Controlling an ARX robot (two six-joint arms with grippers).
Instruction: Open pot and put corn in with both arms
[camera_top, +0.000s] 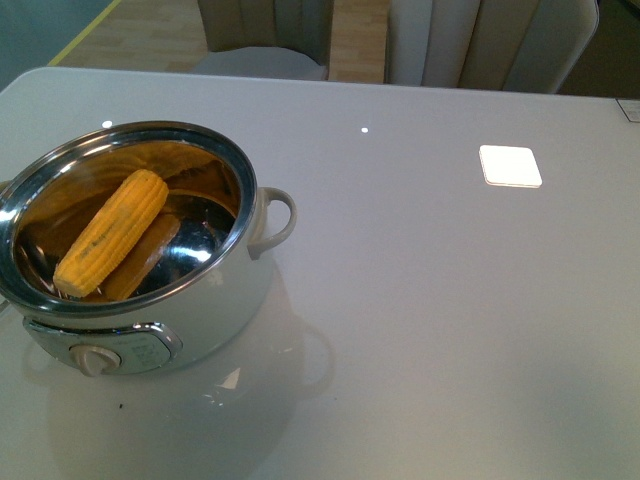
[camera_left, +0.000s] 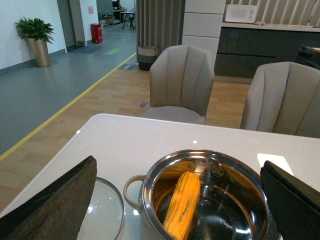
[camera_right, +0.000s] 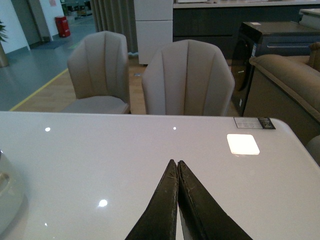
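Evidently the work is at its closing stage: the corn (camera_top: 112, 232) already lies inside the pot (camera_top: 200, 330), and the glass lid (camera_left: 102, 215) rests on the table (camera_top: 420, 330) just beside the pot. In my judgement nothing remains but to draw both arms clear.

Left gripper (camera_left: 175, 200): jaws spread wide, holding nothing, one finger to either side of the pot's mouth, with the corn directly ahead between them. Right gripper (camera_right: 177, 170): fingers pressed together, empty, poised above bare table well apart from the pot; the small white square pad (camera_right: 243, 144) lies beyond its tip and to one side.

The cob leans against the steel inner wall, tilted. Its long axis runs roughly along the left gripper's line of sight. Which end is the tapered one cannot be settled from these views.

Farther off stand two upholstered chairs (camera_right: 187, 75).
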